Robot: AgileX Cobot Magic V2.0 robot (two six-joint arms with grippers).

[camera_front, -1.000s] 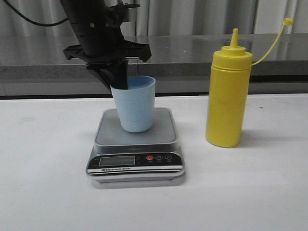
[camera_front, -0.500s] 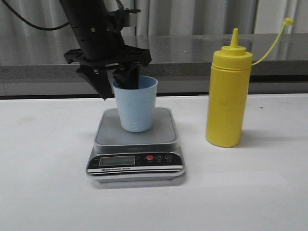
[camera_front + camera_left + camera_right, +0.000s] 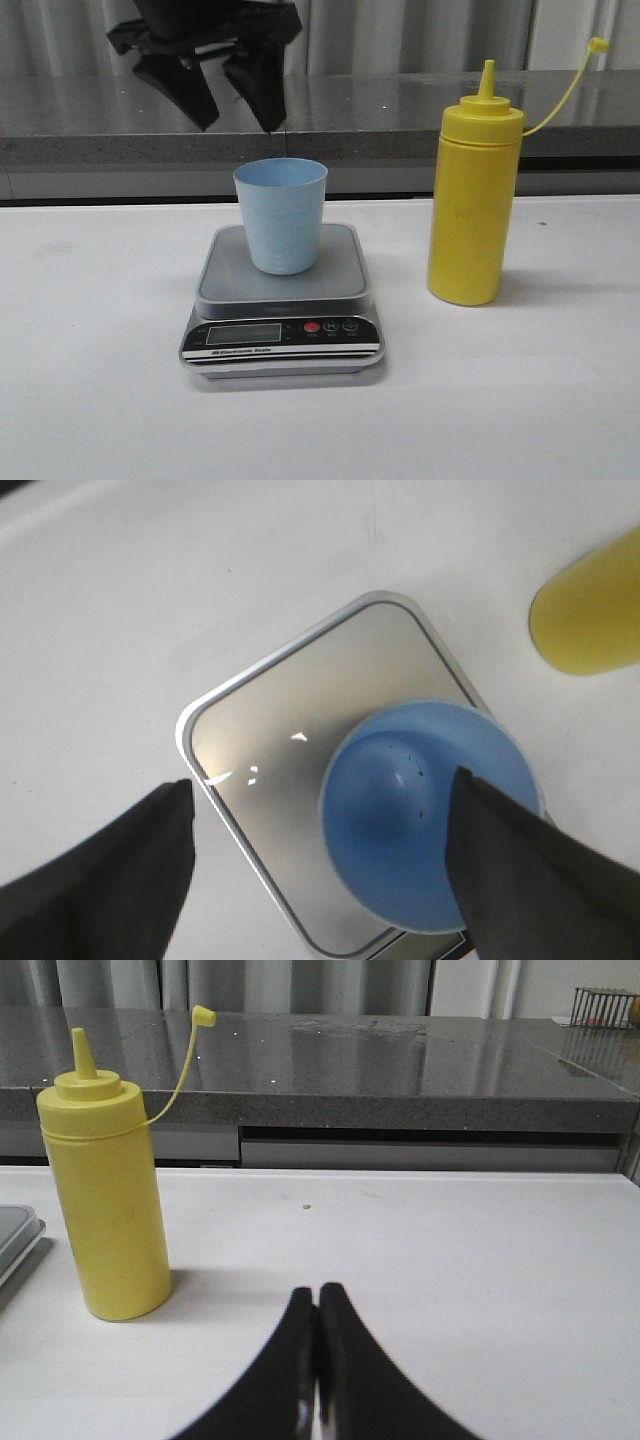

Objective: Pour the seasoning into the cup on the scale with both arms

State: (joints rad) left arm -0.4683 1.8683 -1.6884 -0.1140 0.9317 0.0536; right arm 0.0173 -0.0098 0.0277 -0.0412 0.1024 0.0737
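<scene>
Cup (image 3: 281, 215) stands upright on the scale (image 3: 282, 290), nothing holding it. Left gripper (image 3: 236, 82) hangs above the cup with its 2 fingers (image 3: 256, 85) spread apart, empty; the left wrist view looks straight down into the cup (image 3: 430, 815) between them. Cup looks empty inside. Bottle (image 3: 474, 195) stands upright on the table (image 3: 100, 400), beside the scale on the robot's right, apart from it, cap off and dangling on its strap (image 3: 570, 85).

Right gripper (image 3: 318, 1360) has its fingers pressed together, empty, well above the table and well short of the bottle (image 3: 105, 1195).

Step judged: cup placement done, pouring not begun. Next move likely calls for the right gripper to spread, close in on the bottle's body, grip it mid-height, lift, and tilt the nozzle over the cup; left arm needs to clear out or steady the cup.

Hard to see: the right arm is absent from the front view; the left arm is cut off at the top of frame. Scale display is too small to read. Bottle fill level is hidden by the opaque wall.
</scene>
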